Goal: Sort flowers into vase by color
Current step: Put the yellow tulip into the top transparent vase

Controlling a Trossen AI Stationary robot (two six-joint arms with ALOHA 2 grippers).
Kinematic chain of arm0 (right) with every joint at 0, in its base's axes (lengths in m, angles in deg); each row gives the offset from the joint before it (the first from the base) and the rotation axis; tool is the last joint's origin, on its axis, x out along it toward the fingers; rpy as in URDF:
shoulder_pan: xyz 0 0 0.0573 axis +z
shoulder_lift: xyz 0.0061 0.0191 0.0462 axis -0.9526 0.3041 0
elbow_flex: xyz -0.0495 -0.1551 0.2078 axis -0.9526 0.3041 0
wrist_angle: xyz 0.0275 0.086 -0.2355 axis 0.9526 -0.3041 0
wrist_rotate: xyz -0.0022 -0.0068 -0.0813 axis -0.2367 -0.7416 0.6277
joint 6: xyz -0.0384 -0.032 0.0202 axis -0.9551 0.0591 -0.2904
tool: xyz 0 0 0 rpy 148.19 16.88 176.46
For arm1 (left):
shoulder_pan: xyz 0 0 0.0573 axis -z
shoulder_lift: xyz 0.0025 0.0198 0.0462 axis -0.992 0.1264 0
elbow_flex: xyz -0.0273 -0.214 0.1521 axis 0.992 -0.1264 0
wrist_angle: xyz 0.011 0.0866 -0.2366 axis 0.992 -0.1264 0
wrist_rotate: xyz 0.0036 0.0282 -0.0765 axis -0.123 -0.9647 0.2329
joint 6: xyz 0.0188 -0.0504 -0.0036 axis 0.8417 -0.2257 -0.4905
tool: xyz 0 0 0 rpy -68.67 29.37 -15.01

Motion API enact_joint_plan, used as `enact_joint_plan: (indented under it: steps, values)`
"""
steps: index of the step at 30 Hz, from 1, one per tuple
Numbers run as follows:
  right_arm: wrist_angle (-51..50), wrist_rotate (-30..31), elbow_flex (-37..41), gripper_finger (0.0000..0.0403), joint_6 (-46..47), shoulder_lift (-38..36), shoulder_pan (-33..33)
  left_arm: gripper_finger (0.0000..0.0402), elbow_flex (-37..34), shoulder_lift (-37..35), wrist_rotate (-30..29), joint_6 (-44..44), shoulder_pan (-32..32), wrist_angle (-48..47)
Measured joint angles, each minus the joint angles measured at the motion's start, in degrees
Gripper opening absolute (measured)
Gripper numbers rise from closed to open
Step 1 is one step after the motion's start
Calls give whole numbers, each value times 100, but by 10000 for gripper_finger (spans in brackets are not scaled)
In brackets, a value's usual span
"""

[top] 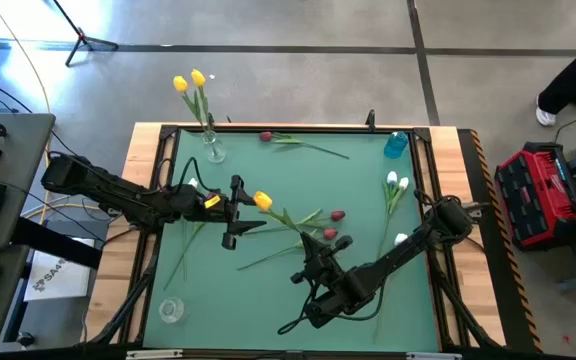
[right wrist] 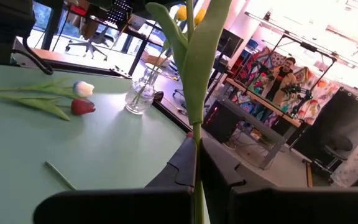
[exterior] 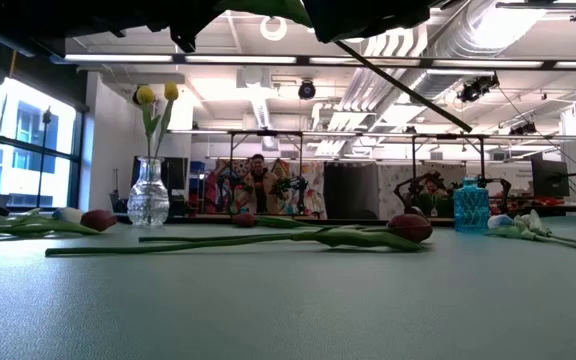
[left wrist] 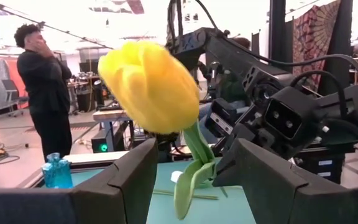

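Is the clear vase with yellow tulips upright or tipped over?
Upright. The vase stands on its base on the table, and its two yellow tulips rise straight from its neck.

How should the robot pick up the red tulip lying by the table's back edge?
By its thin stem, past the leaves, not the soft red head. It lies flat on the green mat, so come straight down from above, jaws set across the stem.
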Motion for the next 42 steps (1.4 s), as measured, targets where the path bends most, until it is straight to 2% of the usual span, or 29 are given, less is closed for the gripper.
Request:
enact_joint_plan:
  steps: [9, 14, 18, 26, 31, 34, 40, 42]
  values:
    - [953, -311, -17, 0, -1502, 0, -280, 202, -2, 2, 67, -4, -76, 267]
    - [1350, -377, -21, 0, -1939, 0, -346, 193, 0, 4, 84, 39, -76, 258]
    - [1381, -375, -22, 0, -1892, 1, -349, 151, -2, 4, 82, 39, -76, 256]
    - [1599, -209, -22, 0, -1755, 2, -330, 18, -1, 4, -9, 121, -72, 238]
    - [1641, -325, -22, 8, -1526, 2, -377, 8, -1, 4, -75, 332, -69, 243]
    - [1648, -1086, -24, 36, -1295, -2, -458, 4, 0, 4, -306, 338, -71, 236]
    - [1461, -3049, -24, 136, -1005, -13, -636, 2, -2, -28, -896, 580, -83, 96]
    - [1158, -3253, -24, 164, -609, -28, -656, 1, -1, -149, -1096, 603, -136, -182]
